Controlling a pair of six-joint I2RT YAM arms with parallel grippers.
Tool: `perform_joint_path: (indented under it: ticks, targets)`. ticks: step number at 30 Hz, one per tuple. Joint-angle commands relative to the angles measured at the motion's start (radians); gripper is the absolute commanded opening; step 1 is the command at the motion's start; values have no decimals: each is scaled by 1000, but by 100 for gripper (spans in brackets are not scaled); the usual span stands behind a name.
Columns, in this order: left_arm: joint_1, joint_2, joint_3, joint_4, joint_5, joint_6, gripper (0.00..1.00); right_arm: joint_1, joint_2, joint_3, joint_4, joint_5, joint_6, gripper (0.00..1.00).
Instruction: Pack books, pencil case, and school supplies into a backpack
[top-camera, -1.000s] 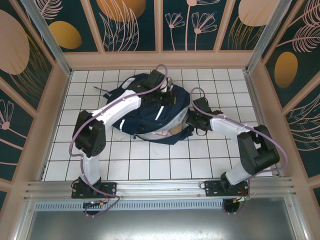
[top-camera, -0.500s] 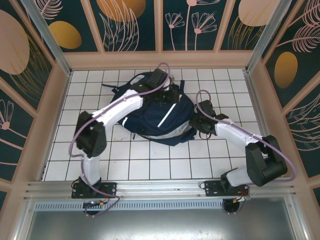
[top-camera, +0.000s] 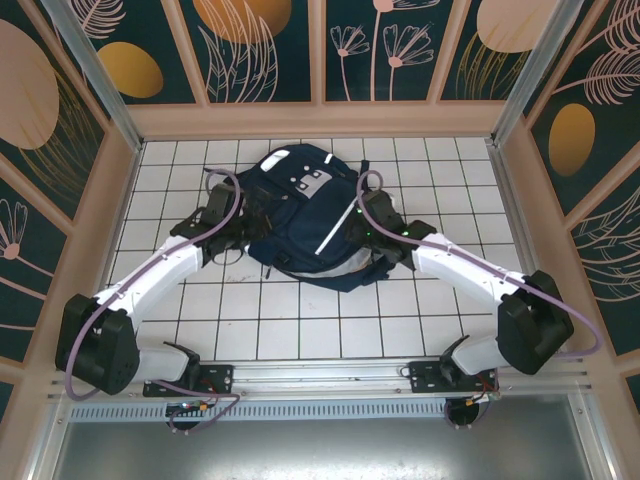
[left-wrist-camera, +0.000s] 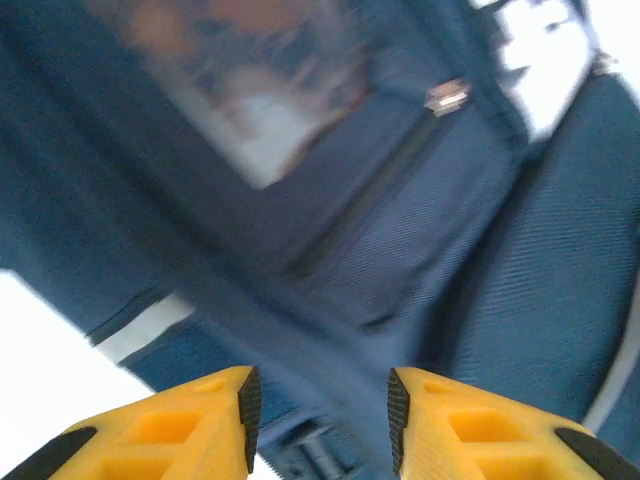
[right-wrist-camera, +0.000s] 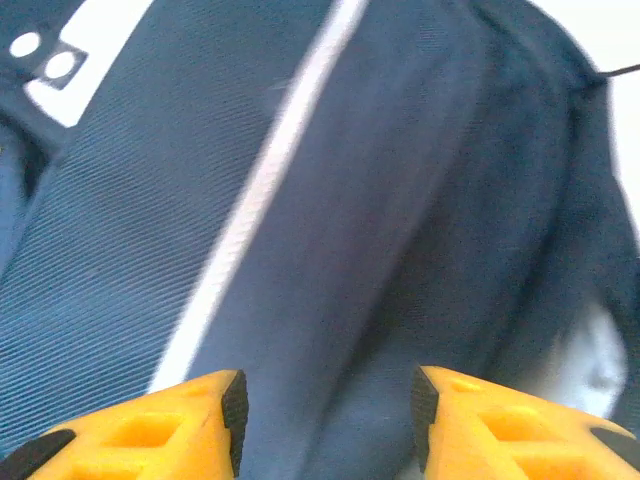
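The navy backpack (top-camera: 300, 200) lies flat in the middle of the tiled table, its white stripes facing up. My left gripper (top-camera: 247, 228) sits at its left side, open, with only backpack fabric (left-wrist-camera: 400, 230) beyond the empty gap (left-wrist-camera: 320, 405). My right gripper (top-camera: 351, 228) moves above the bag's right side, open too, its empty jaws (right-wrist-camera: 328, 415) over navy cloth beside a white stripe (right-wrist-camera: 260, 190). A blurred pale and pinkish patch (left-wrist-camera: 250, 110) shows past a zipper (left-wrist-camera: 447, 95). The books, pencil case and school supplies are hidden.
The white tiled table (top-camera: 300, 320) is enclosed on three sides by dark flowered panels in tan frames (top-camera: 320, 120). Bare tiles lie in front of the bag and to both sides. A metal rail (top-camera: 320, 375) with the arm bases runs along the near edge.
Both grippers went from shut to open. The left arm swung from over the bag's top to its left side, the right gripper shifted over its right side, and the backpack settled flatter.
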Motion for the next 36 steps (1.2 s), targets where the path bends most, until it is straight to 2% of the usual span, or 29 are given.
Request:
perform_joint_path:
  ticks: [1, 5, 11, 14, 17, 18, 20, 24, 32, 36]
  targets:
    - [39, -37, -94, 63, -2, -83, 41, 66, 48, 54, 20, 41, -43, 49]
    - [81, -23, -200, 166, 67, -127, 43, 148, 98, 101, 33, 31, -66, 49]
    - [102, 62, -252, 360, 169, -153, 56, 240, 174, 122, 104, -51, -65, 49]
    - [102, 116, -236, 406, 180, -152, 61, 256, 238, 143, 108, -82, -53, 49]
    - [103, 175, -222, 466, 210, -152, 61, 243, 284, 144, 101, -60, -43, 47]
    - [102, 192, -219, 480, 214, -154, 58, 233, 293, 142, 99, -55, -39, 47]
    - [102, 231, -210, 512, 228, -155, 44, 198, 303, 132, 99, -59, -40, 47]
    - [102, 259, -203, 538, 239, -170, 2, 132, 296, 114, 104, -58, -77, 47]
    - [92, 203, -237, 597, 271, -249, 0, -44, 304, 94, 119, -67, -200, 47]
    - [62, 164, -233, 583, 251, -278, 0, -132, 338, 109, 125, -80, -266, 46]
